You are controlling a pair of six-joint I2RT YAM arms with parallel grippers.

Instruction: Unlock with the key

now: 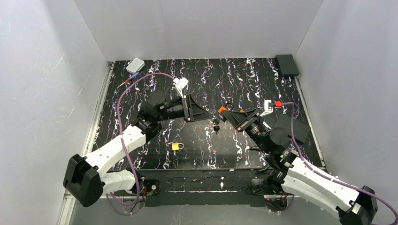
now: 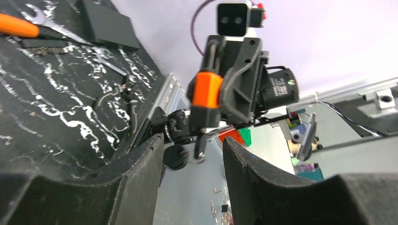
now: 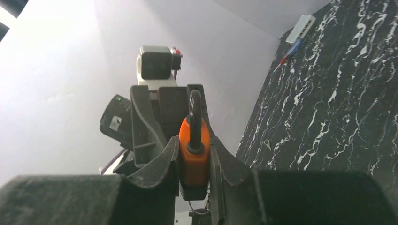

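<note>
Top external view: both arms are reached toward the middle of the tabletop [image 1: 244,79], with the end effectors facing each other tip to tip and a small gap between them. The right end effector [image 1: 227,114] is pinched on the orange padlock [image 1: 221,109]. In the right wrist view the padlock body is clamped between both fingers, shackle pointing up, and is held clear of the tabletop.

The left end effector [image 1: 206,116] is spread. In the left wrist view its fingers [image 2: 141,178] are seen apart, with nothing gripped between them.

The key [image 2: 201,148] is seen in the left wrist view directly under the padlock. It hangs at the padlock's underside, lined up with the gap between the left fingers, and is touched by neither finger. Whether it is seated in the keyhole cannot be told. From above it is shown only as a small dark shape just below the gap between the two end effectors.

A yellow padlock [image 1: 177,146] is laid on the tabletop nearer the arm bases, well apart from both end effectors. A white box [image 1: 135,65] is placed at the far left corner and a black box [image 1: 287,64] at the far right corner.
</note>
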